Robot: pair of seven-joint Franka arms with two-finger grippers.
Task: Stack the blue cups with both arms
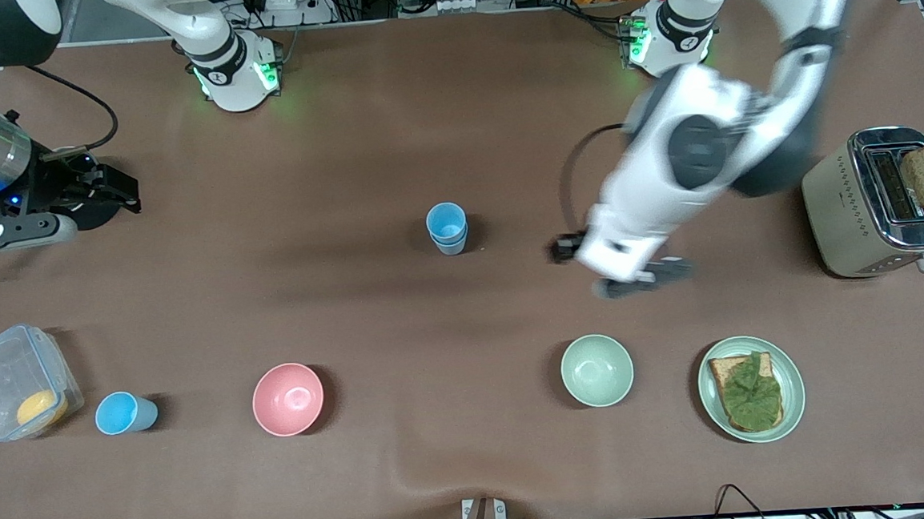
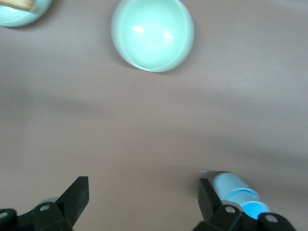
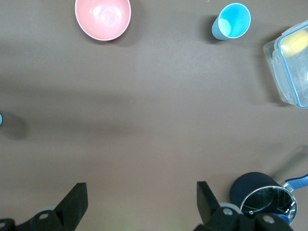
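Three blue cups (two stacked), two bowls; both grippers spread, empty.

Two nested cups stand mid-worktop, beside the left claw toward the right arm's end; a bowl sits nearer the camera.
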